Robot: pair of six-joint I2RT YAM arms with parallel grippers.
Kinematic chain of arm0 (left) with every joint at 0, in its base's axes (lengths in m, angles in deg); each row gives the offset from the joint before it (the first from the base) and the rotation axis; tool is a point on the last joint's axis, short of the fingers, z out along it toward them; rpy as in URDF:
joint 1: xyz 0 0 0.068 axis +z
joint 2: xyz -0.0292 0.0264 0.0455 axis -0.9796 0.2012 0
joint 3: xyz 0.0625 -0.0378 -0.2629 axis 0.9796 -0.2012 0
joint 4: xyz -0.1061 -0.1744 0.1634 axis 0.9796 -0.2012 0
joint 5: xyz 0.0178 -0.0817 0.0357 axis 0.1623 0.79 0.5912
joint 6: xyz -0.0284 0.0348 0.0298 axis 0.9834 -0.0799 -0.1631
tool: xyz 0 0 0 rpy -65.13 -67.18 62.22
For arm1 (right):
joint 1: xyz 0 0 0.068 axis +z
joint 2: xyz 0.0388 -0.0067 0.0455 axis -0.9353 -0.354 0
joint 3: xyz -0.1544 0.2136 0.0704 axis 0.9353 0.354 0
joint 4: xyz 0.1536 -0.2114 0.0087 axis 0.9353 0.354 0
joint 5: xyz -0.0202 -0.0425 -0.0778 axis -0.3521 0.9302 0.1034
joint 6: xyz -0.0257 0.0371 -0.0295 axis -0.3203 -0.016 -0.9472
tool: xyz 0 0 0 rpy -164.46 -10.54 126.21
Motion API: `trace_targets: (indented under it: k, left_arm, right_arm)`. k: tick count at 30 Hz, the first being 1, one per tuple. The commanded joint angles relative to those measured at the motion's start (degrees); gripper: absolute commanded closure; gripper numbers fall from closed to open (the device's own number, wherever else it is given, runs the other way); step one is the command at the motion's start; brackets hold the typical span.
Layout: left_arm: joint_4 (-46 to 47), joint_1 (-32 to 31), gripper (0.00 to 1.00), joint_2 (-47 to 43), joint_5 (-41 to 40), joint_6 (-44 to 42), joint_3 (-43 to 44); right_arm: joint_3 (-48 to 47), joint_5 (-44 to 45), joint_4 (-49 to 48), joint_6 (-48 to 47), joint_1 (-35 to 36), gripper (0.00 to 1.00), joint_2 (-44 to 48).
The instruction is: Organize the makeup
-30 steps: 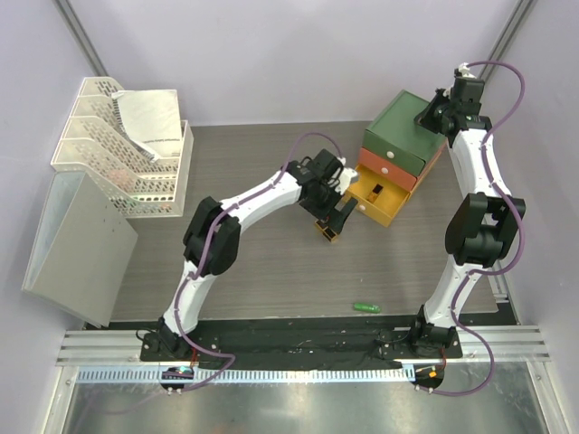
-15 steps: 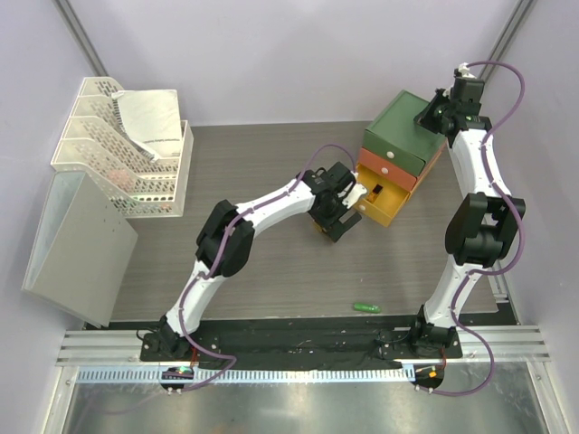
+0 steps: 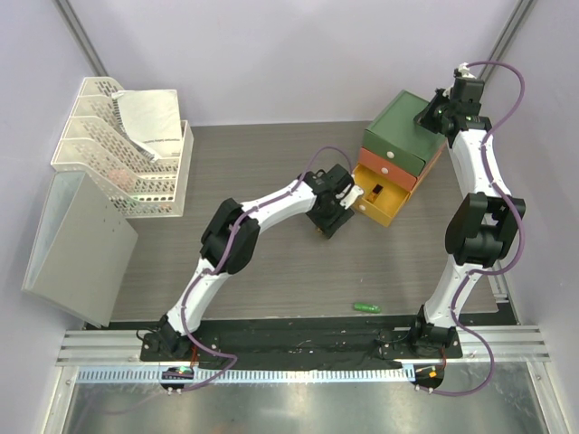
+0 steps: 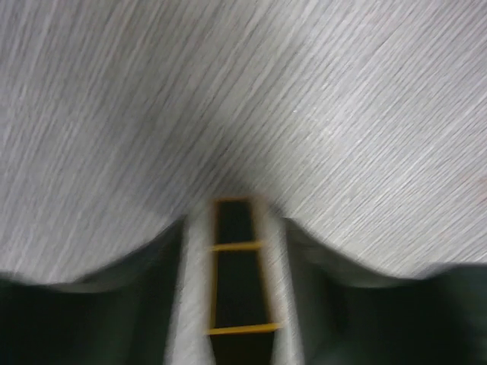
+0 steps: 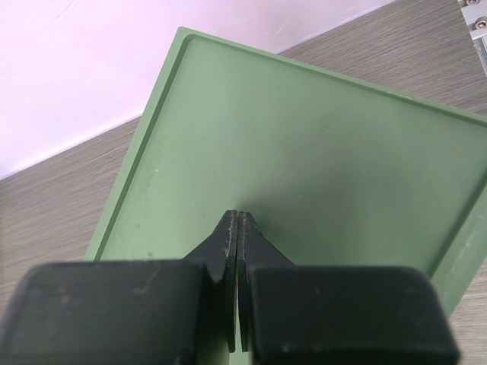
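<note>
The left gripper is down at the tabletop with a black-gold stick lying between its fingers. They are part open around it. The wrist view is too blurred to tell whether they grip it. Just beyond this gripper, the yellow drawer of the drawer box stands pulled out. The right gripper is closed, holds nothing, and sits over the box's green top.

Judging by what lies loose, the task looks well along. Only this stick and a green tube show on the tabletop, the tube well apart from both grippers, back toward the arm bases. Both are yet to be stowed, and the drawer is yet to be shut.
</note>
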Motion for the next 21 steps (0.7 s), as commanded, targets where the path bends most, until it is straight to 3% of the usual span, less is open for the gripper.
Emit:
trace_targets:
  k: [1, 3, 13, 21]
  left_arm:
    - [-0.4, 1.2, 0.76, 0.6, 1.8, 0.6, 1.8]
    - [-0.6, 1.4, 0.98, 0.4, 1.5, 0.9, 2.0]
    - [-0.9, 2.0, 1.0, -3.7, 0.7, 3.6, 6.2]
    - [8.8, 2.8, 0.97, -7.2, 7.4, 9.6, 9.3]
  right_arm:
    - [5.1, 1.1, 18.5, -1.9, 0.6, 0.99, -6.3]
    - [5.2, 1.3, 18.6, -2.0, 0.6, 0.99, -6.3]
    - [5.3, 1.4, 18.5, -2.0, 0.6, 0.99, -6.4]
    - [5.5, 1.3, 18.5, -1.9, 0.7, 0.99, -6.8]
